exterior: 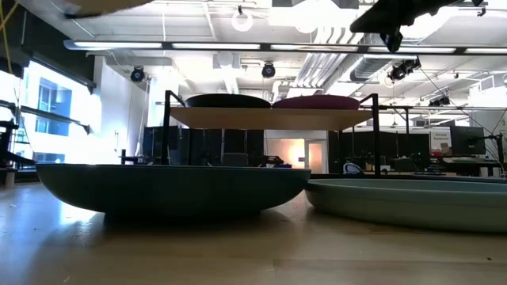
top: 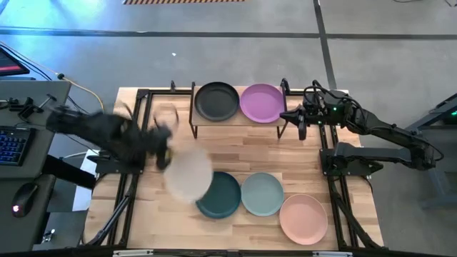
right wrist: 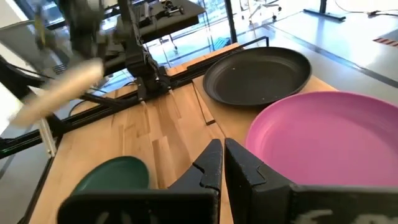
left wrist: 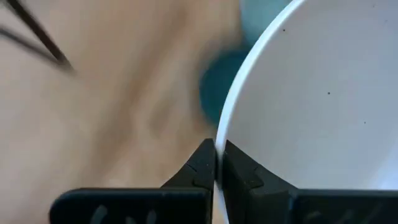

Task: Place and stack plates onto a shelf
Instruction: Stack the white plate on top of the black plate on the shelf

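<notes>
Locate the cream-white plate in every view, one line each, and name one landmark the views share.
High view: cream-white plate, left of centre, held at its rim by the left gripper, overlapping the dark teal plate.
Low view: only a pale edge at the top left corner.
Left wrist view: fills the right side, rim pinched between the fingers.
Right wrist view: blurred, tilted, at far left.
Shared landmark: the dark teal plate.

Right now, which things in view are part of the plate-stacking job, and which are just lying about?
Part of the job:
black plate, purple plate, shelf, cream plate held by left gripper, teal plate, blue-green plate, pink plate, right gripper

Lying about:
keyboard, mouse
</notes>
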